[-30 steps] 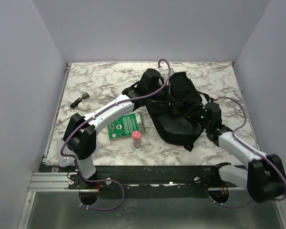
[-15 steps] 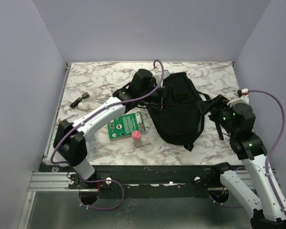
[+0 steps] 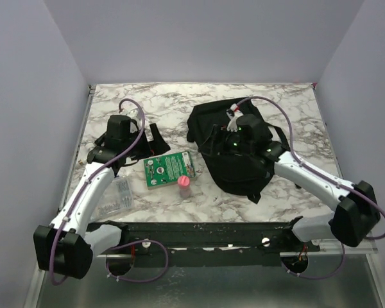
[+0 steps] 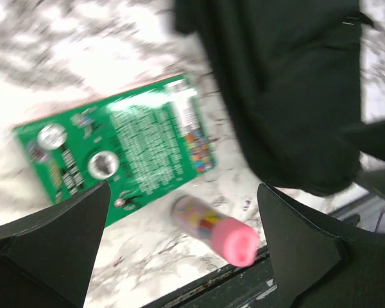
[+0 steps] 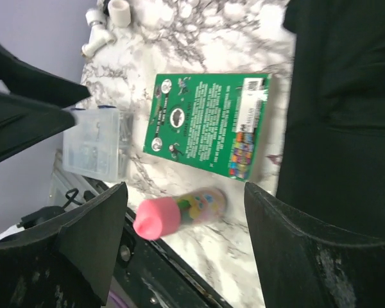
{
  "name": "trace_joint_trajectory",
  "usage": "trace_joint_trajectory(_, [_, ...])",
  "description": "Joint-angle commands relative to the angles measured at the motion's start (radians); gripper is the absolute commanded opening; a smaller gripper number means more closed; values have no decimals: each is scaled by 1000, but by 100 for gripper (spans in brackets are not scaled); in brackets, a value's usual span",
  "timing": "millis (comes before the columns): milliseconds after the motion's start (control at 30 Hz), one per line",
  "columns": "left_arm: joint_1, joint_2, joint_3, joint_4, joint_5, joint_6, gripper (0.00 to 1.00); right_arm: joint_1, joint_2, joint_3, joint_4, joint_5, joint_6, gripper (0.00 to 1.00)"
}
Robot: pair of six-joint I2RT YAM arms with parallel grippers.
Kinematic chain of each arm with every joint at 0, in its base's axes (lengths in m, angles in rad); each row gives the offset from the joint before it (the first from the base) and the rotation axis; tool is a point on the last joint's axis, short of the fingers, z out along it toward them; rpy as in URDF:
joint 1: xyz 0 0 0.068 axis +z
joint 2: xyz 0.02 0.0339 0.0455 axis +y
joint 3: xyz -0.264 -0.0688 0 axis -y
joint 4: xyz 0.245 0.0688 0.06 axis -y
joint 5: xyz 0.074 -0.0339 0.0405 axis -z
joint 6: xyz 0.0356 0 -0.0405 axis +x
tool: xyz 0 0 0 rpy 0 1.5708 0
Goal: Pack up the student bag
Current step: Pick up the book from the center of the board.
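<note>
Left tool (image 4: 183, 189) and right tool (image 5: 186, 186) are held spread and empty, presumably for gripping the green pack beside the student bag (image 3: 234, 176).

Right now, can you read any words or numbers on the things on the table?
Green card: white print, too small and blurred to read.
Pink-capped tube: colourful label, unreadable.
Student bag: no writing visible.

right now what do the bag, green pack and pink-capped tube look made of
Student bag: soft matte black fabric, it folds and slumps. Green pack: flat printed card, glare suggests gloss. Pink-capped tube: likely plastic, clear body, smooth pink cap.
</note>
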Motion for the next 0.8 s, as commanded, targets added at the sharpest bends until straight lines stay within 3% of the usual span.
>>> trace_joint_trajectory(0, [125,67,-100,-77,-85,-101,98,78,132,49,142,-13,84,76])
trace_joint_trajectory(233, [151,124,-195,17,-146,-260,93,145,349,136,79,89,110,76])
trace_joint_trajectory(500, [151,170,-286,95,-279,-348,92,148,456,89,136,138,86,71])
trace_joint_trajectory(700, [151,218,-366,236,-164,-385,92,150,506,42,185,138,82,71])
trace_joint_trajectory(767, [148,237,-358,237,-144,-380,88,150,536,66,177,132,69,71])
